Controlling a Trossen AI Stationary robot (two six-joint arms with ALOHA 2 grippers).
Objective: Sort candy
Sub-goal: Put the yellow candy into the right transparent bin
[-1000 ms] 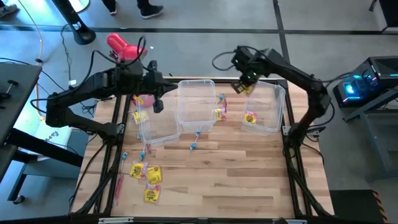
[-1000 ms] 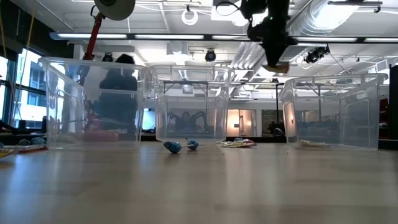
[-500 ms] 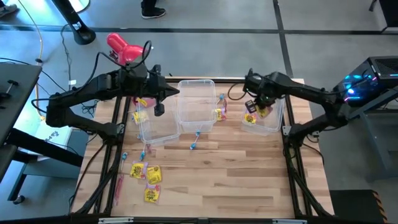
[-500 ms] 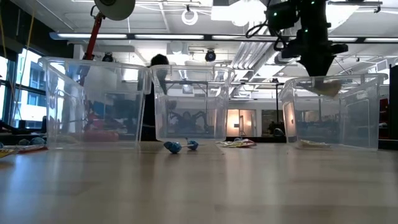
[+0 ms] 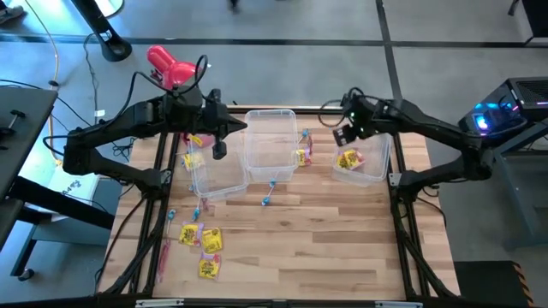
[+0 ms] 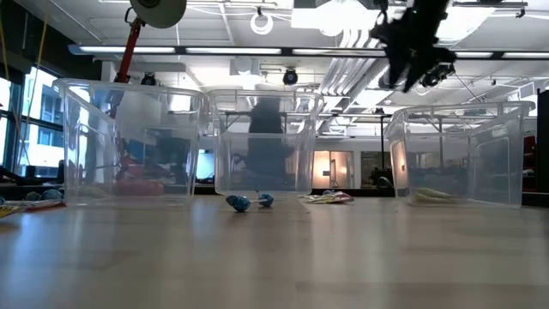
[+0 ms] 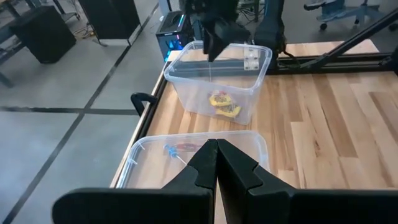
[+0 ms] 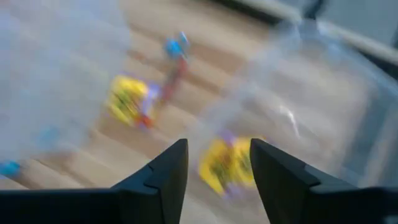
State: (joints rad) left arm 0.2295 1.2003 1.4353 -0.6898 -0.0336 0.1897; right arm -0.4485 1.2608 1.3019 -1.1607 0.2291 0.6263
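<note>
Candy lies in the right bin; right tool hangs released above, left tool clenched, empty.

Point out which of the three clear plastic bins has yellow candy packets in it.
The right-hand clear plastic bin, under the right gripper; yellow packets lie inside. The others hold none.

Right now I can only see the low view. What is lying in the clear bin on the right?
Observer: Yellow square packets. From above they show on the floor of the right bin.
Operator: Is the gripper above it holding one?
Observer: No. The right gripper is open and empty, as its wrist view shows.
Operator: Is any candy not yet in a bin?
Observer: Yes. Loose yellow packets lie on the left side of the table.
</note>
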